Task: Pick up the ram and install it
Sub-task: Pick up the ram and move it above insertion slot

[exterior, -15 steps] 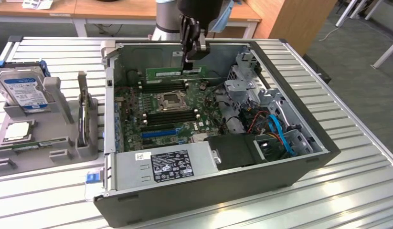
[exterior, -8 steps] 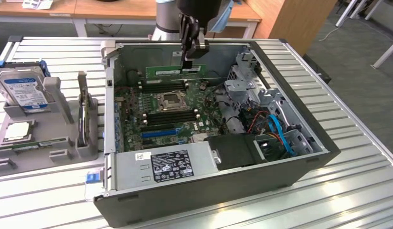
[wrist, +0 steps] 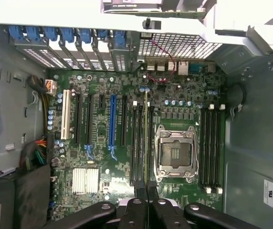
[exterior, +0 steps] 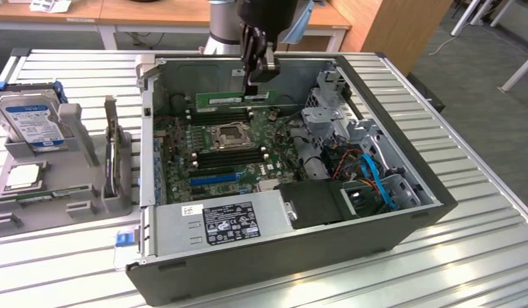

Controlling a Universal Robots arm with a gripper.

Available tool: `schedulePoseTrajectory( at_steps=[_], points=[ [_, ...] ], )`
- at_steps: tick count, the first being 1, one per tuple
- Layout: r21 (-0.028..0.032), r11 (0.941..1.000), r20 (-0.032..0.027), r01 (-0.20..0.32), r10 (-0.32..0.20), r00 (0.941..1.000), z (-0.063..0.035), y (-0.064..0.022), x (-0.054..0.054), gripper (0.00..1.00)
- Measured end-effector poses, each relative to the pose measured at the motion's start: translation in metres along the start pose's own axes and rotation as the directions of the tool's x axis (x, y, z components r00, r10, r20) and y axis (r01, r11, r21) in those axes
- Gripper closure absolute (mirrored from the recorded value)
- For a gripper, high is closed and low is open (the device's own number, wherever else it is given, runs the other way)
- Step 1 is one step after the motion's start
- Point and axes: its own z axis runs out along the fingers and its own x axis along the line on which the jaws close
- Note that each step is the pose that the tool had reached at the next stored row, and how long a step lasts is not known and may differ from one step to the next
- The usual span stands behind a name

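The ram, a long green stick, hangs level inside the open computer case, above the far part of the motherboard. My gripper comes down from above and is shut on the stick a little to the exterior view's right of its middle. In the wrist view the ram shows edge-on as a thin line between my gripper's black fingers. There it lies along the black memory slots beside the processor socket, and whether it touches a slot I cannot tell.
A grey holder at the exterior view's left carries a blue-labelled hard drive and a silver processor chip. In the case, the power supply, blue cables and a metal drive cage stand around the board.
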Motion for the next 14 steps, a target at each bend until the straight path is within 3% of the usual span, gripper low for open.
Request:
schedulePoseTrajectory(
  at_steps=[14],
  points=[
    [0.0000,1.0000,0.0001,0.000,0.000,1.0000,0.0223,-0.0010,0.001,0.89]
  ],
)
